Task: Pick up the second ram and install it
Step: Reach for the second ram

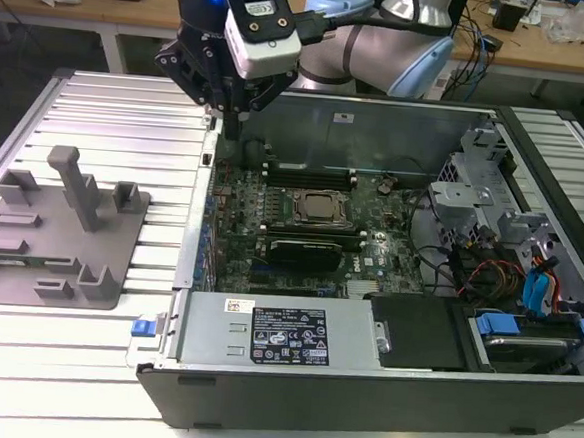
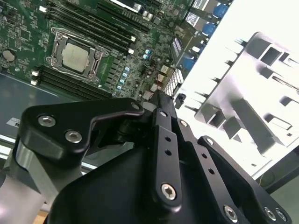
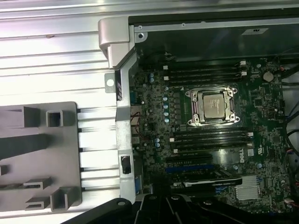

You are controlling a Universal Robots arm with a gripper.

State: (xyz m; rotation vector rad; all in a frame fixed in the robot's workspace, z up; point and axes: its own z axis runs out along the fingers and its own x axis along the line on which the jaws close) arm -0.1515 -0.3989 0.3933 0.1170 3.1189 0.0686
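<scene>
End effector (image 1: 234, 125) hangs over the rear corner of the open computer case (image 1: 361, 384), at the exterior view's left, just above the motherboard (image 1: 270, 253) edge. It is clenched; its own linkage blocks the tip in the second wrist view. Second ram: position not confirmed. It is not in the grasp. Grey tray (image 1: 29, 251) sits on the ribbed tabletop (image 1: 109, 116) beside the case, well apart from the arm. Memory slots (image 3: 205, 73) run along both long sides of the processor socket (image 3: 214, 105). Judged step: approach over the board, install not yet done. Seating calls for the stick parallel to a free slot and a square, straight press down.
</scene>
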